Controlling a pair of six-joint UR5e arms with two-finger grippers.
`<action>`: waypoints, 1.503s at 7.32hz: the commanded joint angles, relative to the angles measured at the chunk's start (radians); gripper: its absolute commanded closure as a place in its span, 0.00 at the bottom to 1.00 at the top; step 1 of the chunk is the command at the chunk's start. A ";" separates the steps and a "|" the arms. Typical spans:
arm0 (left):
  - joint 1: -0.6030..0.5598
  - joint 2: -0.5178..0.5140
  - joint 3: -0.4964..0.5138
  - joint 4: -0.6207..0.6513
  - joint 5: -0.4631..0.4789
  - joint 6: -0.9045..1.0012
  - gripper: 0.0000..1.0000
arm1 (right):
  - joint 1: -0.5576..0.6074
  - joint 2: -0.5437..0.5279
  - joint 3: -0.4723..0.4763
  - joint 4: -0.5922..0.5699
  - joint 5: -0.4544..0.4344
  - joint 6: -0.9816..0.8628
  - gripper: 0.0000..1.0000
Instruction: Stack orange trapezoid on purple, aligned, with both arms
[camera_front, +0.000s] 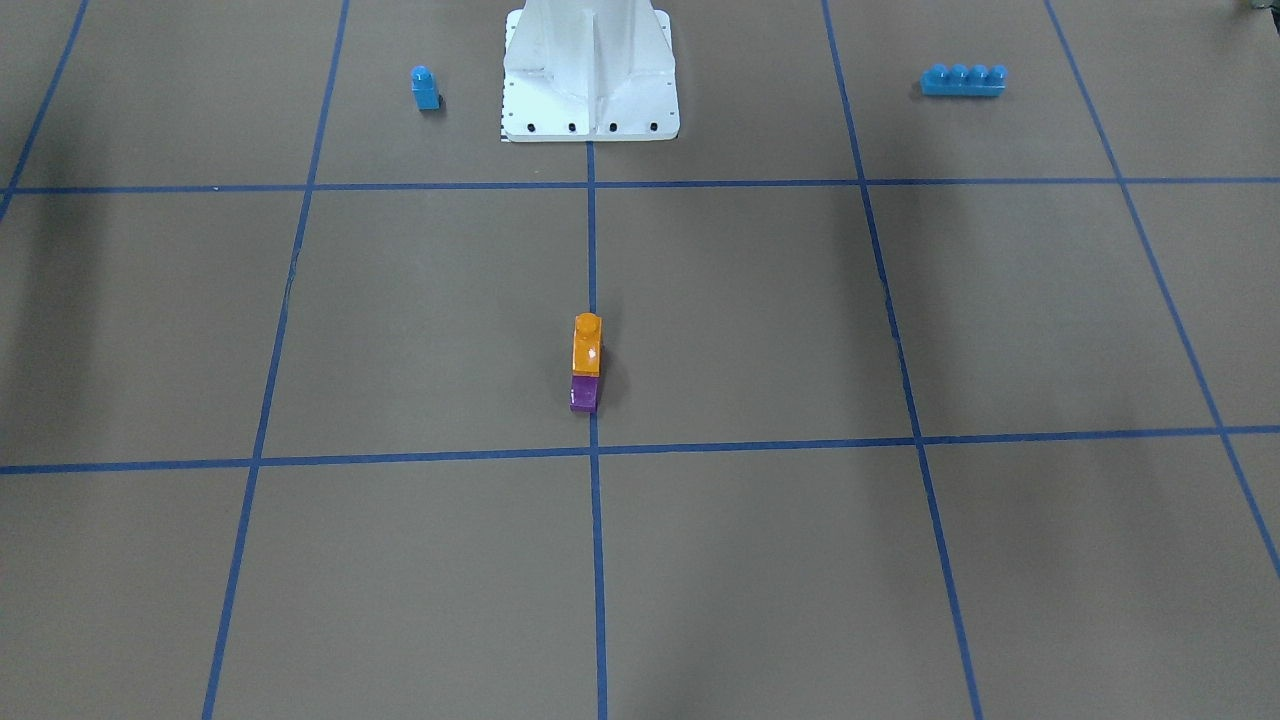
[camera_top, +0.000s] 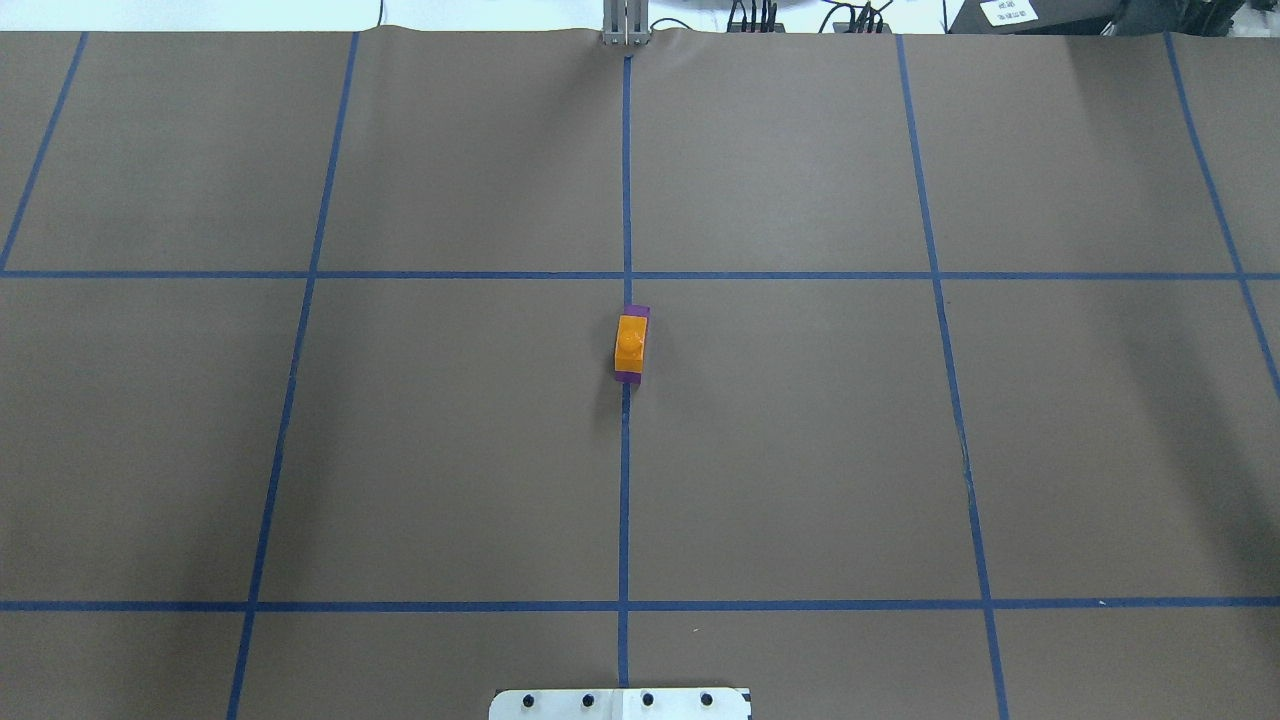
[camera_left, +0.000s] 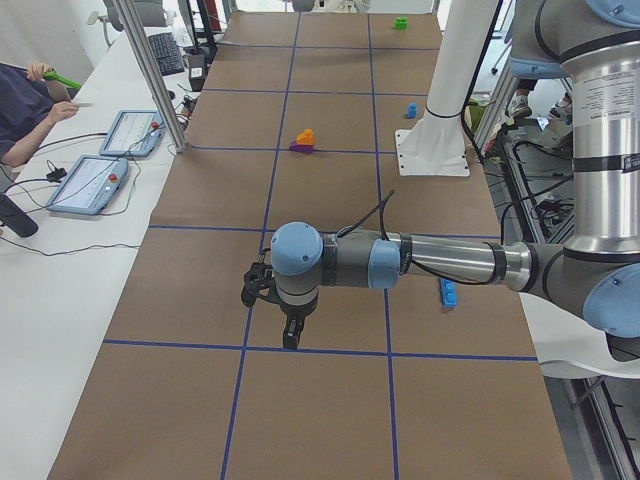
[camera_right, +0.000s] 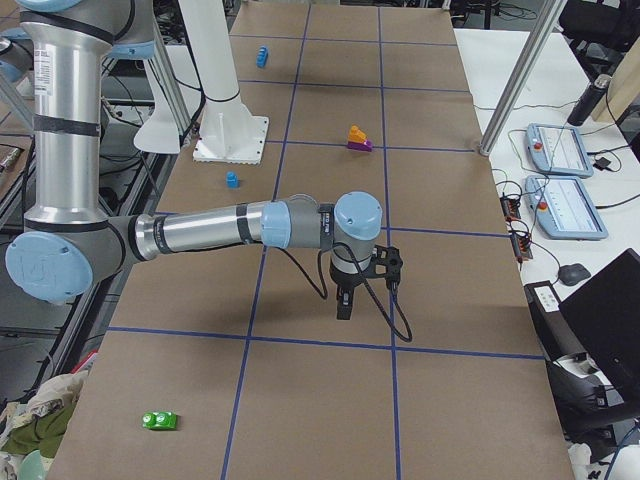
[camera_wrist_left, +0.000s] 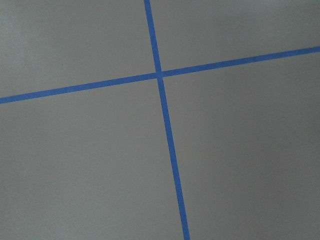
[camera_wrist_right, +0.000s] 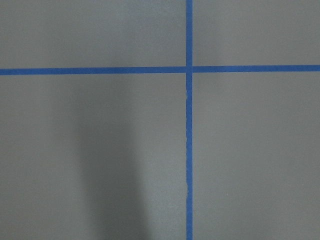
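The orange trapezoid (camera_front: 587, 345) sits on top of the purple block (camera_front: 584, 393) on the centre tape line in the middle of the table. The pair also shows in the overhead view, orange (camera_top: 631, 343) over purple (camera_top: 637, 312). Both arms are far from the stack. My left gripper (camera_left: 288, 335) shows only in the exterior left view, hanging over the table's left end. My right gripper (camera_right: 345, 305) shows only in the exterior right view, over the right end. I cannot tell whether either is open or shut. The wrist views show only brown paper and blue tape.
A small blue single-stud block (camera_front: 425, 88) and a long blue four-stud brick (camera_front: 963, 80) lie either side of the white base pedestal (camera_front: 590, 70). A green block (camera_right: 160, 420) lies at the table's right end. Operator tablets (camera_left: 90, 182) sit along the far side.
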 joint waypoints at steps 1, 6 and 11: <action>0.000 0.000 -0.001 0.000 0.000 -0.001 0.00 | 0.000 0.000 0.000 0.000 0.000 0.000 0.00; -0.001 0.000 0.001 0.001 0.002 -0.001 0.00 | -0.003 -0.008 -0.004 0.041 -0.001 0.000 0.00; 0.000 0.000 0.002 0.001 0.002 -0.001 0.00 | -0.003 -0.009 -0.004 0.041 -0.001 -0.002 0.00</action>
